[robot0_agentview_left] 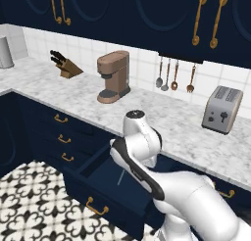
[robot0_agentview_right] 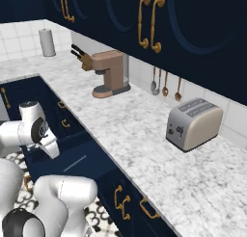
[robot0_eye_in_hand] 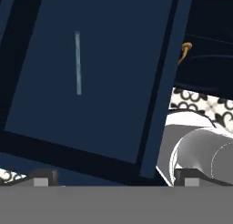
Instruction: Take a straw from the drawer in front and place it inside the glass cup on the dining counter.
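The drawer (robot0_agentview_left: pixel 100 193) stands pulled out below the marble worktop, its gold handle facing the floor side. On its dark blue bottom (robot0_eye_in_hand: pixel 91 82) lies the straw (robot0_eye_in_hand: pixel 78 63), a thin pale stick, also seen as a faint line in the left base view (robot0_agentview_left: pixel 120 177) and the right base view (robot0_agentview_right: pixel 75 164). My gripper (robot0_eye_in_hand: pixel 116 178) hangs above the drawer, open, looking down into it, with nothing between its fingertips (robot0_eye_in_hand: pixel 44 177). The straw lies well ahead of them, toward the left finger's side. The glass cup and the dining counter are out of view.
On the marble worktop (robot0_agentview_left: pixel 166 122) stand a brown coffee machine (robot0_agentview_left: pixel 113 76), a grey toaster (robot0_agentview_left: pixel 222 109) and a knife block (robot0_agentview_left: pixel 66 66). Narrow stacked drawers (robot0_agentview_left: pixel 61 137) sit left of the open drawer. Patterned floor tiles (robot0_agentview_left: pixel 34 196) lie below.
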Available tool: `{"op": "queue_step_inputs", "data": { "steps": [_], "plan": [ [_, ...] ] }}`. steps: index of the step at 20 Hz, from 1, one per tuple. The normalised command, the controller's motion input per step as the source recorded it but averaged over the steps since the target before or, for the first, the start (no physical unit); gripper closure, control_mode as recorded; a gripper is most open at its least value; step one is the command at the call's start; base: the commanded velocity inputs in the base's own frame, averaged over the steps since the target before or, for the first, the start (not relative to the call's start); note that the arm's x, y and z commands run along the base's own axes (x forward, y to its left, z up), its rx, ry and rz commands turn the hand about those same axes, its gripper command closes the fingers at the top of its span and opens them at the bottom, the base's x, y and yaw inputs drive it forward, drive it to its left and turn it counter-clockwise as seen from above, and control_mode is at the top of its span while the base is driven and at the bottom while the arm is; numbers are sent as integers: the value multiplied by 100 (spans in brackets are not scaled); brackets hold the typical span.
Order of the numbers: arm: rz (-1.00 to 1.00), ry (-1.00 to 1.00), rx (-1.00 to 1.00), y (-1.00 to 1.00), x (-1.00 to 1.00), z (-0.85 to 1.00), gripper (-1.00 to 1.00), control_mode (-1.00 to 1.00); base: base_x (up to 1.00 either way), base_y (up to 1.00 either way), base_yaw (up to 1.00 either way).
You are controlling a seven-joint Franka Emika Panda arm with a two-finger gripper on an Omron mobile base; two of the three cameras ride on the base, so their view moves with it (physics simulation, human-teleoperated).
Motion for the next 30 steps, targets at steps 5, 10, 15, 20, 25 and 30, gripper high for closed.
{"op": "queue_step_inputs", "data": {
  "steps": [5,10,15,20,25,30],
  "plan": [
    [0,-10,1,-2,69,-32,-100,-100,0,0,0],
    [0,5,0,0,84,-26,-100,-100,0,0,0],
    [-1,5,-6,13,58,-15,-100,-100,0,0,0],
    [0,18,-11,17,50,-23,-100,-100,0,0,0],
    [0,6,-1,3,22,-41,-100,-100,0,0,0],
    [0,0,0,0,4,-55,-100,-100,0,0,0]
  ]
}}
